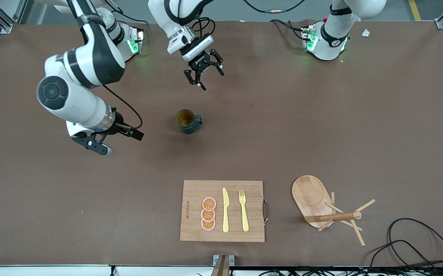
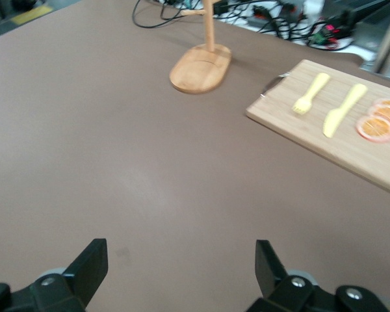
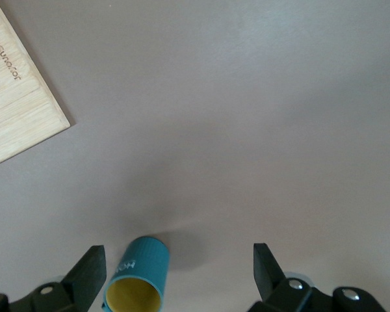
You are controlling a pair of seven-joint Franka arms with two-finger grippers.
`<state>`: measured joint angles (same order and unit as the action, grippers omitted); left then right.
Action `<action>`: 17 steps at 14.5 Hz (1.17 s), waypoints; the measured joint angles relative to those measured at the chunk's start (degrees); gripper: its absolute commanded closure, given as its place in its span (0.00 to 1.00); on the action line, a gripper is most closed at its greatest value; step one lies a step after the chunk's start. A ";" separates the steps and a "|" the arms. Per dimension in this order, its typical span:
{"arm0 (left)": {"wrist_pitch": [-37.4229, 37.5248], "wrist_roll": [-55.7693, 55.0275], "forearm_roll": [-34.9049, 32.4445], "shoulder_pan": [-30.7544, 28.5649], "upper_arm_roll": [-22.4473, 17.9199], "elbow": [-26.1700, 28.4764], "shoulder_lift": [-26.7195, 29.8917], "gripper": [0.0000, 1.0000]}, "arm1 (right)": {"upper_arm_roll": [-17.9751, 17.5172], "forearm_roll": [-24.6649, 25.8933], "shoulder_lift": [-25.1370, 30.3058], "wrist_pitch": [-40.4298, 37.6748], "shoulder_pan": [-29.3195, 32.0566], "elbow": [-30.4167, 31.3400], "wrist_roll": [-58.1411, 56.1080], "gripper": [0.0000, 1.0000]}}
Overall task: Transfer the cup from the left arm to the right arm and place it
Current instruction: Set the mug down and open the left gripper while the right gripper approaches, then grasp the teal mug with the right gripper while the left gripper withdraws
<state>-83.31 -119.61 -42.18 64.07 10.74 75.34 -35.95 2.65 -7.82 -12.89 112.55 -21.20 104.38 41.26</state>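
The cup [image 1: 186, 121] stands upright on the brown table [image 1: 321, 134], near the middle, with its handle turned toward the left arm's end. It is dark teal outside and mustard yellow inside. Nothing holds it.

The left gripper [image 1: 203, 74] hangs in the air over bare table, farther from the front camera than the cup. Its two black fingers are spread wide with nothing between them. The right gripper [image 1: 108, 140] is high over the table, beside the cup toward the right arm's end. From the front its fingers are hard to make out.

The right wrist view helps here (it looks straight past the fingers). The right gripper [image 3: 179, 273] has its fingers wide apart, and the cup [image 3: 138, 277] shows between them but closer to one finger, not gripped. That view also catches a corner of the wooden cutting board [image 3: 13, 110].

The left wrist view shows no cup at all. The left gripper [image 2: 182, 270] is open over plain table, and farther off lie the cutting board [image 2: 325, 146], a yellow fork [image 2: 310, 94], a yellow knife [image 2: 343, 110], orange slices [image 2: 379, 120] and the wooden peg stand [image 2: 201, 65].

Only the front view shows the whole board [image 1: 222, 211] nearer to the camera than the cup, with the peg stand [image 1: 317, 203] beside it toward the left arm's end.
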 measured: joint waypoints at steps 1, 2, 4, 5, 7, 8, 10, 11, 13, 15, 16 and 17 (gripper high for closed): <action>0.18 3.95 1.57 -3.58 -0.08 0.03 2.11 0.00 | 0.00 0.00 -0.76 0.72 -0.47 0.02 0.50 0.00; 0.21 8.02 2.80 -7.61 -0.10 0.08 3.89 0.00 | 0.01 0.00 -1.42 1.32 -0.87 0.05 0.86 0.00; 0.18 17.08 6.12 -16.23 -0.08 0.12 6.45 0.00 | 0.00 0.00 -2.39 2.34 -1.74 0.47 1.06 0.00; 0.13 21.68 7.81 -20.28 -0.06 0.13 7.40 0.00 | 0.00 -0.02 -2.66 3.88 -2.22 1.47 1.13 0.00; -0.05 30.34 11.02 -27.67 0.07 0.11 8.98 0.00 | -0.01 -0.49 -2.78 8.61 -3.82 5.49 1.48 0.00; -0.23 33.56 12.37 -30.86 0.16 0.11 9.52 0.00 | -0.02 -0.82 -2.80 10.91 -5.03 7.60 2.41 0.00; -2.17 38.19 13.60 -36.44 0.31 0.15 9.89 0.00 | -0.04 -0.98 -2.80 14.35 -7.91 11.03 4.93 0.00; -3.36 40.44 13.96 -38.89 0.38 0.22 9.88 0.00 | -0.06 -0.98 -2.80 15.99 -9.45 12.41 6.47 0.00; -4.94 47.29 15.01 -43.78 0.50 0.22 10.02 0.00 | -0.06 -0.99 -2.79 18.50 -12.32 14.83 8.94 0.00; -5.49 56.17 16.66 -48.85 0.57 0.02 11.22 0.00 | -0.05 -0.99 -2.78 19.25 -14.14 16.50 9.95 0.00; -5.50 60.82 18.12 -51.51 0.61 -0.04 12.34 0.00 | -0.04 -0.99 -2.78 19.34 -14.61 17.11 9.99 0.01; -5.50 65.58 19.75 -54.23 0.63 -0.08 13.64 0.00 | -0.04 -0.99 -2.77 19.39 -14.85 17.58 10.00 0.06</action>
<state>-88.81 -54.03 -22.42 9.84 11.37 75.26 -22.31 2.60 -8.81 -15.66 131.94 -36.06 121.96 51.26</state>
